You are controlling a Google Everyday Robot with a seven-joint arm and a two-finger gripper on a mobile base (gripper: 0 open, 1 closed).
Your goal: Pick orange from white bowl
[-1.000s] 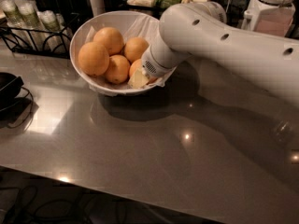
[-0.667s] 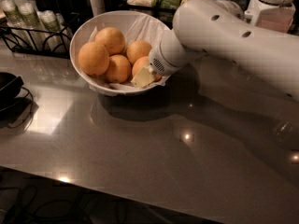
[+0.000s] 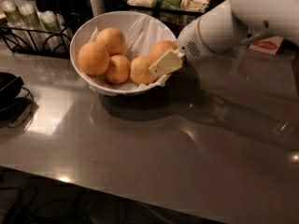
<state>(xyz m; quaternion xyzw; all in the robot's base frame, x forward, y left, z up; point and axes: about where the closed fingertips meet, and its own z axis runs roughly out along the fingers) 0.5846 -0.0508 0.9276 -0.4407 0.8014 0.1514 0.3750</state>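
The claw (image 3: 164, 63) is at 1 orange (image 3: 160, 49) in the white bowl (image 3: 76, 37), opening unclear.

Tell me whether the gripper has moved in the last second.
Yes. The gripper has shifted right and slightly up, toward the right rim of the white bowl.

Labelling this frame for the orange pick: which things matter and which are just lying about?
Job: round orange fruit at the bowl's right side; wide paper-lined white bowl; cream gripper beside that fruit.
Lying about: four other oranges; black wire rack; dark dish at left edge.
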